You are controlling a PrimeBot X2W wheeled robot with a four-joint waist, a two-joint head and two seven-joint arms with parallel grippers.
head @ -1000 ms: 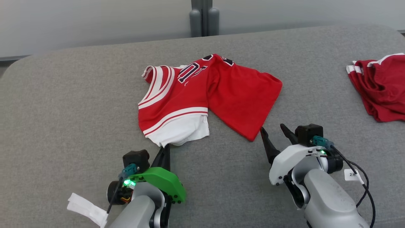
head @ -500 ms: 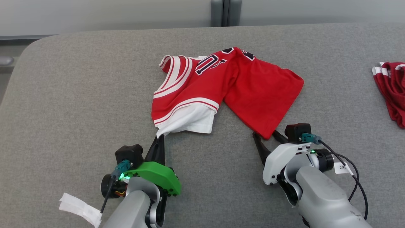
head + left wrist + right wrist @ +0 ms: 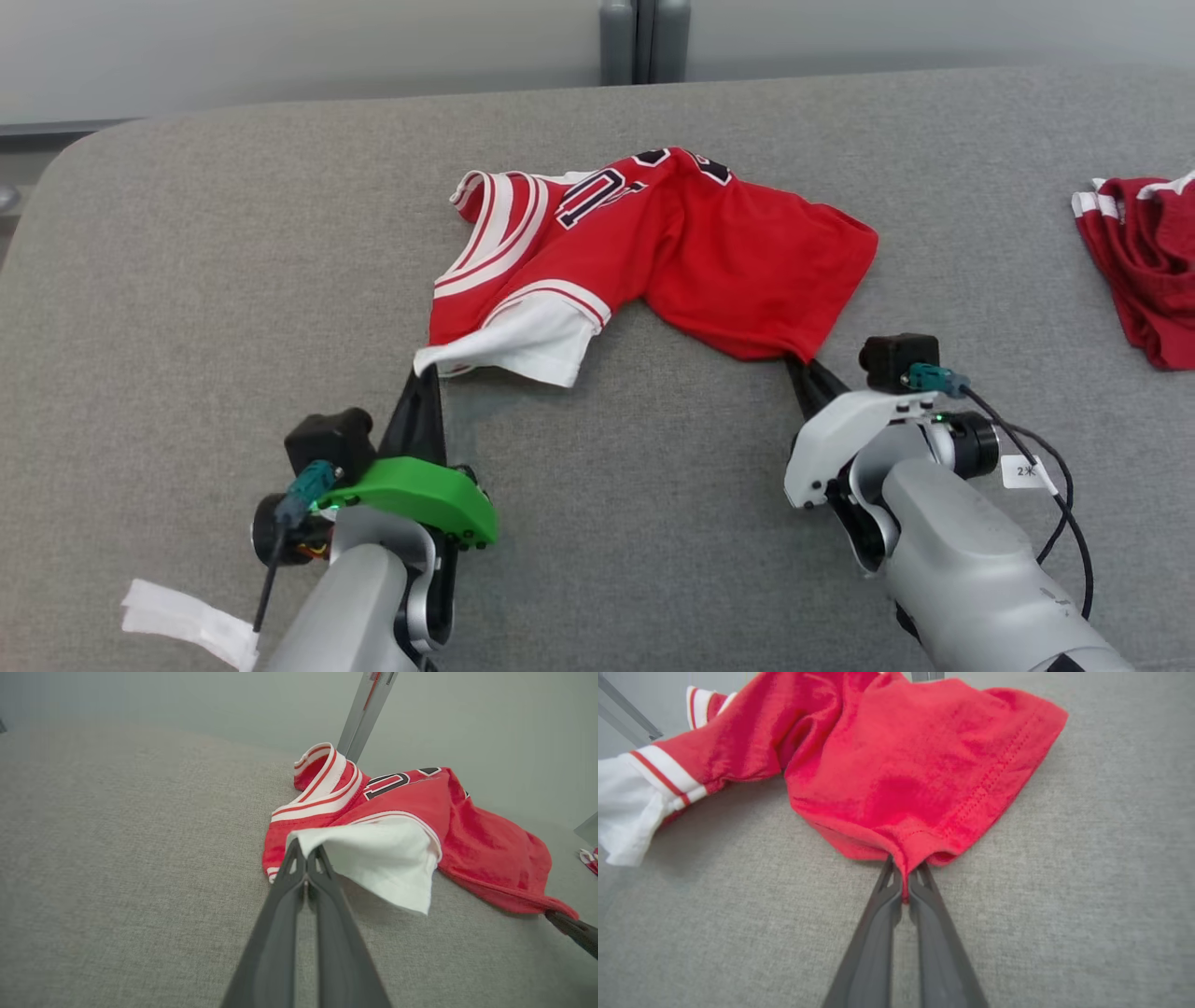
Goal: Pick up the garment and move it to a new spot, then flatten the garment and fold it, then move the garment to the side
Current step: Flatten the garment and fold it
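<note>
A red jersey (image 3: 672,243) with white trim, dark numbers and a white under-layer lies crumpled on the grey padded table (image 3: 187,280). My left gripper (image 3: 425,375) is shut on the white corner (image 3: 306,841) at the garment's near left, which is lifted off the surface. My right gripper (image 3: 805,366) is shut on the red hem corner (image 3: 906,858) at the near right, the fabric bunched between its fingers (image 3: 882,905). The jersey (image 3: 901,765) still lies on the table between the two held corners.
A second red garment with white stripes (image 3: 1139,261) lies at the table's right edge. A grey post (image 3: 635,42) stands behind the far edge. The table's rounded left corner (image 3: 56,168) is in view, with a white tag (image 3: 187,621) hanging near my left arm.
My right gripper went from open beside the red hem to shut on it. The left held corner has risen and the jersey has bunched up. The camera has shifted slightly.
</note>
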